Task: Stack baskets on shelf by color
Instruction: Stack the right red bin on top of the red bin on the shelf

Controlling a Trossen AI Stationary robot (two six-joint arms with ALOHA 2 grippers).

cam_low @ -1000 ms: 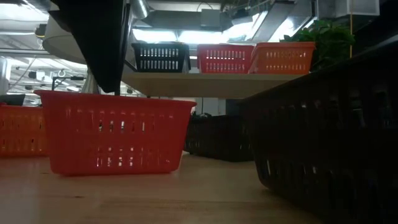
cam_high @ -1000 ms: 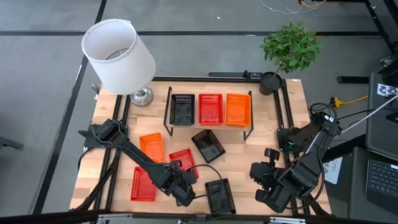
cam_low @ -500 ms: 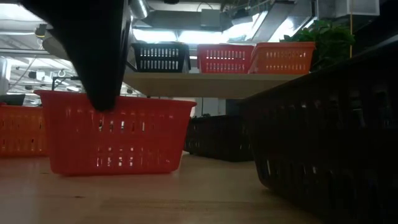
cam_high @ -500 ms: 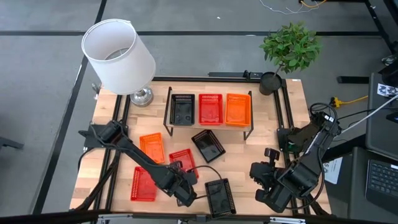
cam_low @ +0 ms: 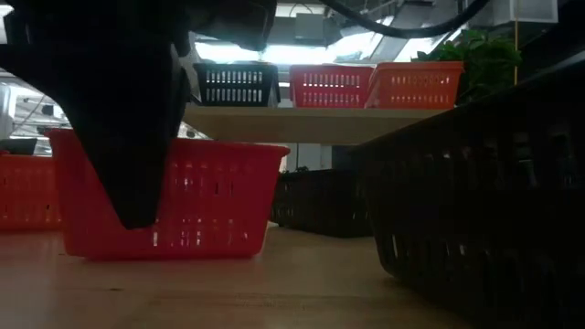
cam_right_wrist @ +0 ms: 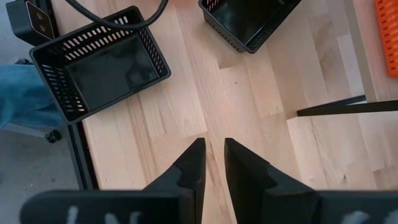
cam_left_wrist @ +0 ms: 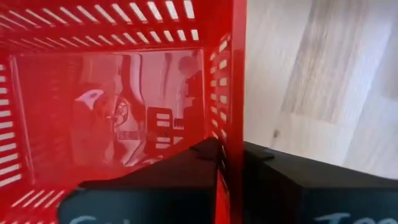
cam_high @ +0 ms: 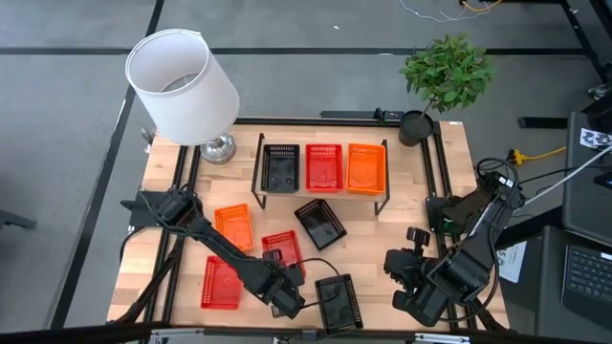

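Observation:
My left gripper [cam_high: 284, 298] is down at the near end of a red basket [cam_high: 282, 248] that rests on the table by its bottom, and is shut on one of its walls. A second red basket [cam_high: 220, 283] and an orange one [cam_high: 234, 227] lie to its left. Two black baskets [cam_high: 320, 223] [cam_high: 339, 302] lie to its right. The shelf [cam_high: 321, 196] at the back carries a black, a red and an orange basket [cam_high: 365, 167] side by side. Over the near right of the table, my right gripper [cam_right_wrist: 211, 155] hangs open by a narrow gap, holding nothing. My left gripper has the red basket's wall [cam_left_wrist: 229, 118] pinched at the rim, one finger [cam_left_wrist: 186, 168] inside the basket and the other [cam_left_wrist: 280, 171] outside. The fingers come steeply from above. The basket sits flat on the table [cam_low: 274, 283].
A white lamp [cam_high: 182, 86] stands at the far left corner and a potted plant [cam_high: 445, 76] at the far right. One black basket [cam_right_wrist: 99, 62] lies close to my left gripper's right, with a cable running over it. Bare wood shows between the baskets and my right arm.
My left gripper has come down at the red basket's near end, its dark fingers now reaching low in front of the basket in the low view. The baskets on the shelf and on the table lie as before.

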